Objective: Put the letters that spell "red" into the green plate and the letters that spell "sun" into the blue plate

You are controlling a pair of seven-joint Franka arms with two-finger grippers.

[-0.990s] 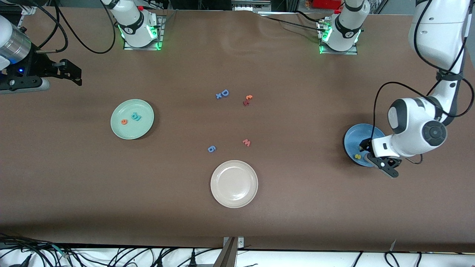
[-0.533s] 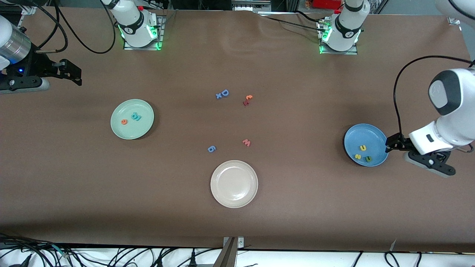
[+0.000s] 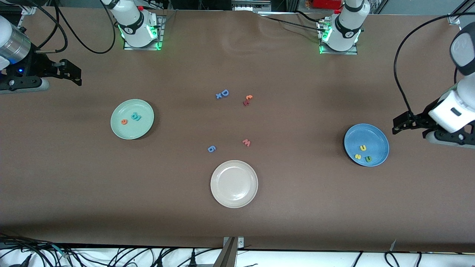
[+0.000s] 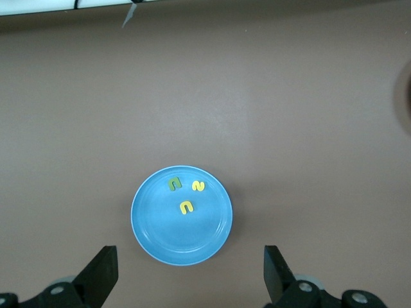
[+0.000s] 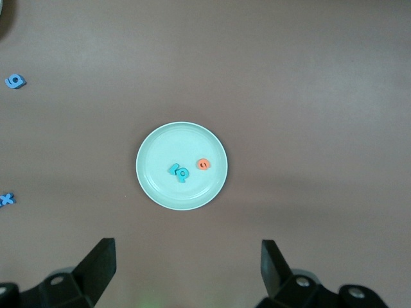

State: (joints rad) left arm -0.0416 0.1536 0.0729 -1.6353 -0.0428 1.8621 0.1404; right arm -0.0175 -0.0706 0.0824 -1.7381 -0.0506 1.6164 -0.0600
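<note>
The tiny foam letters [image 3: 363,153] in the round blue plate [image 3: 380,139] look light, soft; pinch edges gently. Left tool [image 3: 410,124] and right tool [image 3: 68,72] are spread, empty.

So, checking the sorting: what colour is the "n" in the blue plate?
Green; the "n" shows best in the left wrist view.

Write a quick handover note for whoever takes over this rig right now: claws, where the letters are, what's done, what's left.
Left claw: open, empty, up beside the blue plate.
Right claw: open, empty, waiting at the right arm's end of the table.
Blue plate: yellow s, yellow u, green n all in it.
Green plate: orange e and teal r and d, touching.
Done: both words look sorted.
Left: seemingly nothing; the other letters and the cream plate stay untouched.
</note>
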